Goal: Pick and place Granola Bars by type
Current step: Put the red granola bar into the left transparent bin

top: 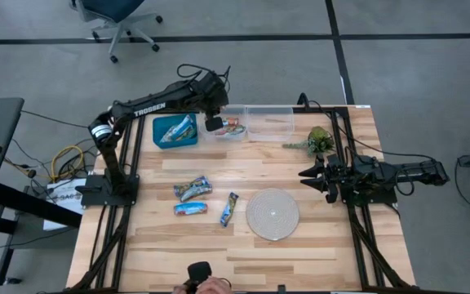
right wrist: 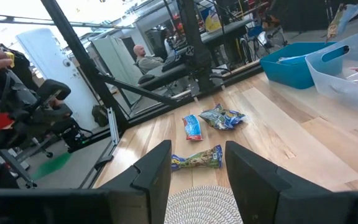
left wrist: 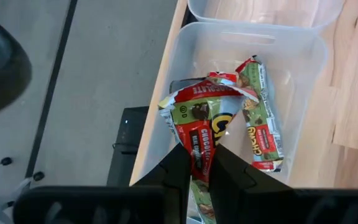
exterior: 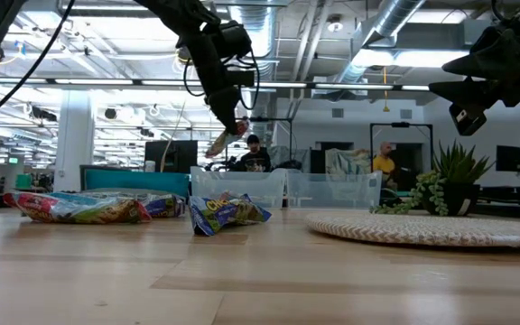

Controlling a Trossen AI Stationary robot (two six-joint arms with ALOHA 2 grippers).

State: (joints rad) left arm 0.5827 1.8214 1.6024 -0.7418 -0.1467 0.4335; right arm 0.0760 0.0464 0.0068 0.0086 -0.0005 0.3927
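The wooden table (top: 300, 245) carries a round woven mat (top: 272, 214) at about 5 o'clock from centre. At 12 o'clock sit a blue bin (top: 163, 131) holding blue-and-white bars, a clear bin (left wrist: 303, 56) holding a red-and-green bar (left wrist: 263, 118) lying lengthwise along it, and a second clear bin (top: 269, 122). The left gripper (left wrist: 197, 163) hangs over the first clear bin, fingers pinching a red, yellow and green granola bar (left wrist: 201, 118), crinkly, its long axis roughly vertical. Four mostly blue, multicoloured bars (top: 192, 189) lie at centre, 9 o'clock of the mat. The right gripper (right wrist: 197, 163) waits at 3 o'clock, fingers spread.
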